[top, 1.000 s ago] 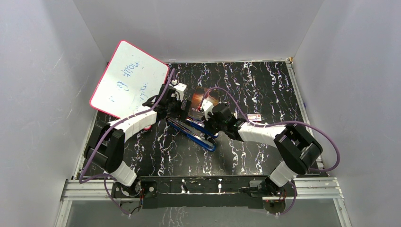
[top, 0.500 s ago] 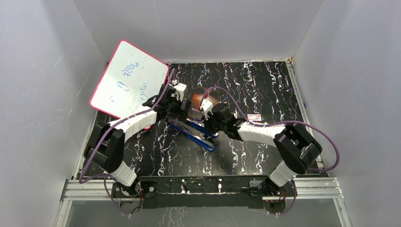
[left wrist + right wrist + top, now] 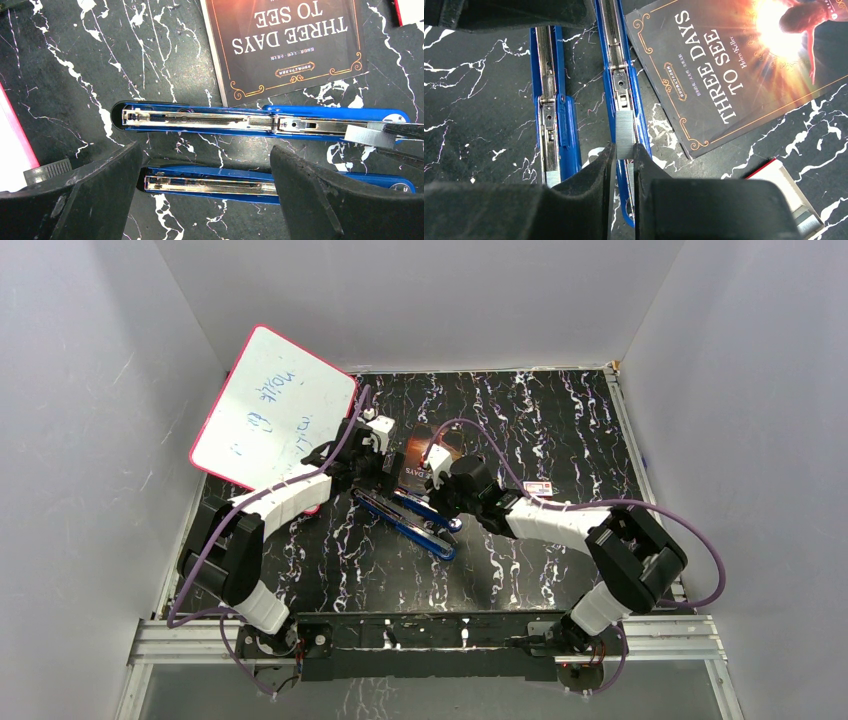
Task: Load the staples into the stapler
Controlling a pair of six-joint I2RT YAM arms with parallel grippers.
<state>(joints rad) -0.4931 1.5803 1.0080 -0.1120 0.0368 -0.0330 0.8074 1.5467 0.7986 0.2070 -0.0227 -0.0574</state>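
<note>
Two blue staplers lie open on the black marbled table, side by side with their metal channels facing up point(image 3: 200, 117) point(image 3: 621, 75). My right gripper point(image 3: 623, 147) point(image 3: 437, 502) is shut on a short silvery strip of staples point(image 3: 624, 132). It holds the strip just over the channel of the stapler nearer the book, and the same strip point(image 3: 362, 136) shows at the right edge of the left wrist view. My left gripper point(image 3: 205, 150) point(image 3: 372, 472) stands wide open over the other stapler's left end, gripping nothing.
A dark book titled "Three Days to See" point(image 3: 420, 455) point(image 3: 285, 45) point(image 3: 734, 65) lies just beyond the staplers. A pink-edged whiteboard point(image 3: 270, 410) leans at the back left. A small red-and-white box point(image 3: 540, 488) point(image 3: 791, 195) sits just behind my right arm.
My right arm's elbow has shifted slightly rightward while its gripper keeps the staples over one stapler. The left arm has not moved.
</note>
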